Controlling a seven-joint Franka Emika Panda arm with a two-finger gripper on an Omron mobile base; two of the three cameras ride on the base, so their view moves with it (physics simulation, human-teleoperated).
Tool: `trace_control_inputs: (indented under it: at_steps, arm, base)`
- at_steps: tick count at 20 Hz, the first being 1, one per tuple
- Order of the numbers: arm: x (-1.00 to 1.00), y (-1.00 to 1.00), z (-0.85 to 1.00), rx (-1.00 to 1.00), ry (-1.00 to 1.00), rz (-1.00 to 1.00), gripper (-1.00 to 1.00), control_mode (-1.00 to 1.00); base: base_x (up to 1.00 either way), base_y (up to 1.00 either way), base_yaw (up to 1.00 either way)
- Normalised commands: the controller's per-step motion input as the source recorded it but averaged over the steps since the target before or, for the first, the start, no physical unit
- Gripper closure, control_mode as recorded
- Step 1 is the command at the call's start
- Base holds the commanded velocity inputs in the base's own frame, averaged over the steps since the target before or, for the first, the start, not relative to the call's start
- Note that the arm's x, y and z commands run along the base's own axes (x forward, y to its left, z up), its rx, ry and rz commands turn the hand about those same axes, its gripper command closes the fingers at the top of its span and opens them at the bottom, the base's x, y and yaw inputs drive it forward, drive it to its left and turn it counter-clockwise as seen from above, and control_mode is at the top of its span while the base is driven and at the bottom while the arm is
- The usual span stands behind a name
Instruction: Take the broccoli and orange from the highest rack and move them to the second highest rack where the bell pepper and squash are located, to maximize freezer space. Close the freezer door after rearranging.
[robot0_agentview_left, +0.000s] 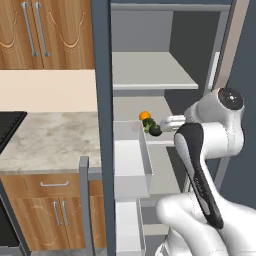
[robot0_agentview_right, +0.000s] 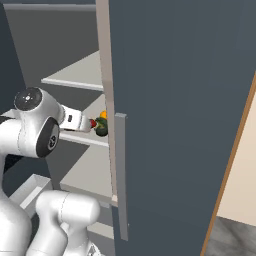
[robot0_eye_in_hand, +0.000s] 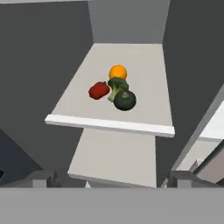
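White arm reaching fwd into freezer (robot0_agentview_left: 105, 75), tool (robot0_eye_in_hand: 112, 183) spread apart w/ nothing held, facing orange (robot0_eye_in_hand: 117, 71), broccoli (robot0_eye_in_hand: 116, 85).

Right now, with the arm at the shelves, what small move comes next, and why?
Probably pull the open end effector back out of the freezer, toward the door. The orange and broccoli already lie beside the pepper and squash on one rack, and the rack above looks bare.
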Motion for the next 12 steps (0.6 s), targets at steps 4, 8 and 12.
trace_control_inputs:
  at_steps: [4, 8, 12]
  arm:
    - [-0.83, -0.32, 0.00, 0.23, 0.00, 0.00, -1.00, -1.00]
    - [-0.96, -0.08, -0.17, 0.11, -0.14, 0.00, -1.00, -1.00]
    - [-0.25, 0.00, -0.06, 0.03, -0.08, 0.00, -1.00, 1.00]
  base:
    - [0.00, 0.00, 0.00]
    - [0.00, 0.00, 0.00]
    - [-0.75, 0.00, 0.00]
